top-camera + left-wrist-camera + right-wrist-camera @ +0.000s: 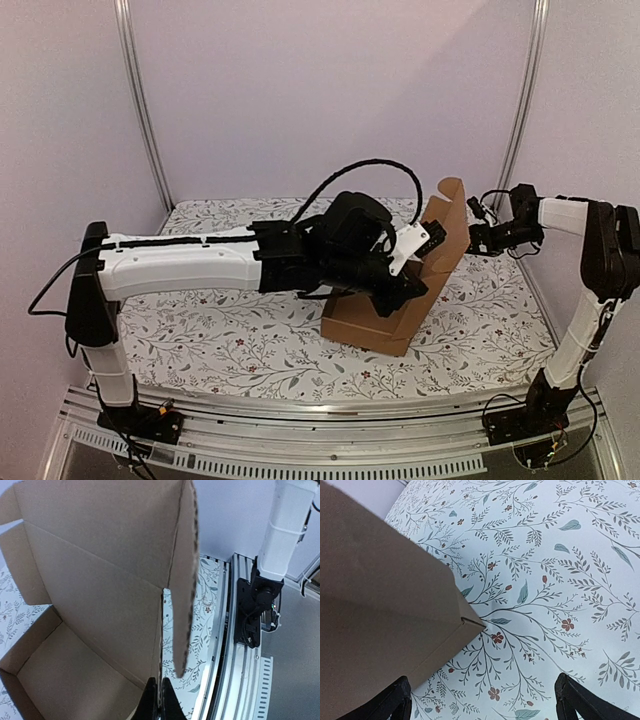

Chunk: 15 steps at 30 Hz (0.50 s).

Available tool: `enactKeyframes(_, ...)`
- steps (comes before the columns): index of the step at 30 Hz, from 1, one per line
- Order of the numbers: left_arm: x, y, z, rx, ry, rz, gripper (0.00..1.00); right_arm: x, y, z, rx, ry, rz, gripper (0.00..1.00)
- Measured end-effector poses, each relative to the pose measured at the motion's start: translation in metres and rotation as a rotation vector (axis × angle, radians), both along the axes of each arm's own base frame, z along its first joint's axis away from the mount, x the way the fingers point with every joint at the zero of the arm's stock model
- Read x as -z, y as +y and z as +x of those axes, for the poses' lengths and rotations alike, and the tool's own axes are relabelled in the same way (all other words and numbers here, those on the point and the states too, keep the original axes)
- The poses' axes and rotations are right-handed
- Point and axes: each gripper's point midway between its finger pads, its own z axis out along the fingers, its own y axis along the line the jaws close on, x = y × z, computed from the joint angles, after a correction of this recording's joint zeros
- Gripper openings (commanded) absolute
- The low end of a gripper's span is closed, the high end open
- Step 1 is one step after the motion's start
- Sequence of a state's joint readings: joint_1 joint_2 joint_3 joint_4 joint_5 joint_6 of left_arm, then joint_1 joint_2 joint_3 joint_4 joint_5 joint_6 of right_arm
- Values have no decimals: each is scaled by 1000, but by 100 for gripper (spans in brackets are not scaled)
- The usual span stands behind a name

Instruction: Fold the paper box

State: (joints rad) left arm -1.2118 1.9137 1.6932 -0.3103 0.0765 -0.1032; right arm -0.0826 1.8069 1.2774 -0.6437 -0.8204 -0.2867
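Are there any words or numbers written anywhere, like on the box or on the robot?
There are none: no word, number, brand or sign can be read in any view.
The paper box is plain brown cardboard with no print on it, inside or outside.
The tablecloth has only leaves and little flowers.
The left arm and the right arm show no label.

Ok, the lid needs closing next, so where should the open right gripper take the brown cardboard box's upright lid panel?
Probably its free top edge, from the right: the upright lid panel stands clear above the brown cardboard box, thin, facing the right gripper.
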Motion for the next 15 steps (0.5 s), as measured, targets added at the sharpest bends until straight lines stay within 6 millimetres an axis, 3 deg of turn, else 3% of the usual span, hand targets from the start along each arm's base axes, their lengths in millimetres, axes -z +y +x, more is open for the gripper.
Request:
enactKeyframes(7,0,-1,-15,137,-72,22,0,8,18,22,-45,9,7,99)
enactKeyframes(15,3,1,-20,245,-177,53,3,-2,81,4,-247,-27,12,99)
